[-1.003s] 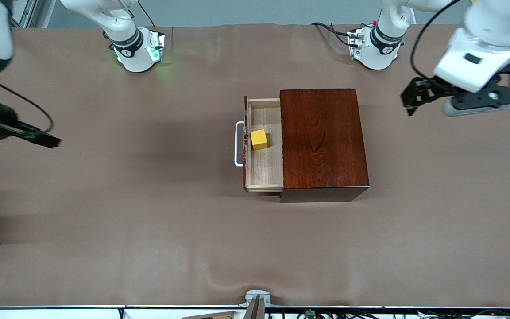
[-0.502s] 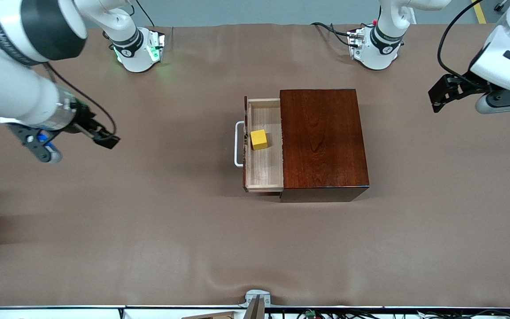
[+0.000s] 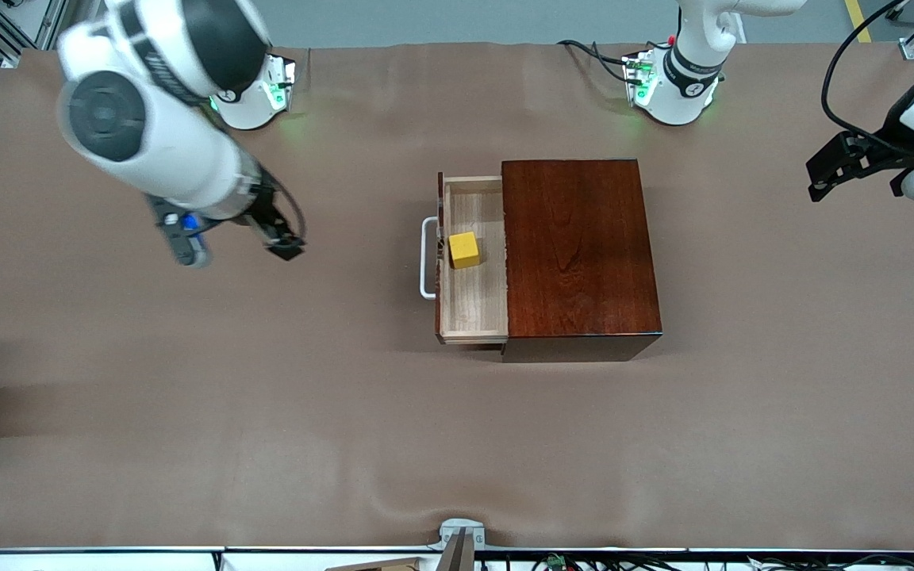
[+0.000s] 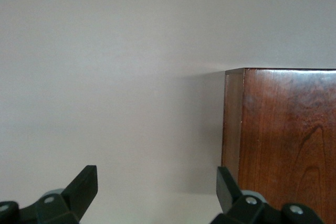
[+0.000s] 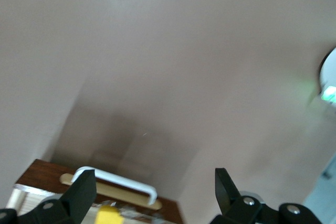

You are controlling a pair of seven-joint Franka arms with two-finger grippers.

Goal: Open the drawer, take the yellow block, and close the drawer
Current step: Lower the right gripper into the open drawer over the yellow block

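The drawer point(image 3: 477, 305) of the dark reddish-brown wooden box point(image 3: 576, 254) stands pulled out toward the right arm's end of the table, white loop handle point(image 3: 425, 258) leading. The yellow block point(image 3: 464, 250) sits on the drawer's pale floor, close to its front panel. My right gripper point(image 3: 284, 246) hangs open over bare table, between the right arm's end and the handle; its wrist view shows the handle point(image 5: 118, 182) and block point(image 5: 110, 216) near the open right gripper point(image 5: 153, 182). My left gripper point(image 3: 826, 176) is open over the left arm's end, apart from the box point(image 4: 283, 140).
The brown cloth-covered table point(image 3: 266, 412) spreads around the box. The two arm bases point(image 3: 249, 95) point(image 3: 673, 83) stand along the edge farthest from the front camera. A small metal fixture point(image 3: 461, 539) sits at the nearest edge.
The right arm has swung in from the right arm's end of the table toward the drawer handle. The left gripper has drawn away from the box toward the table's end. Drawer and block are unmoved.
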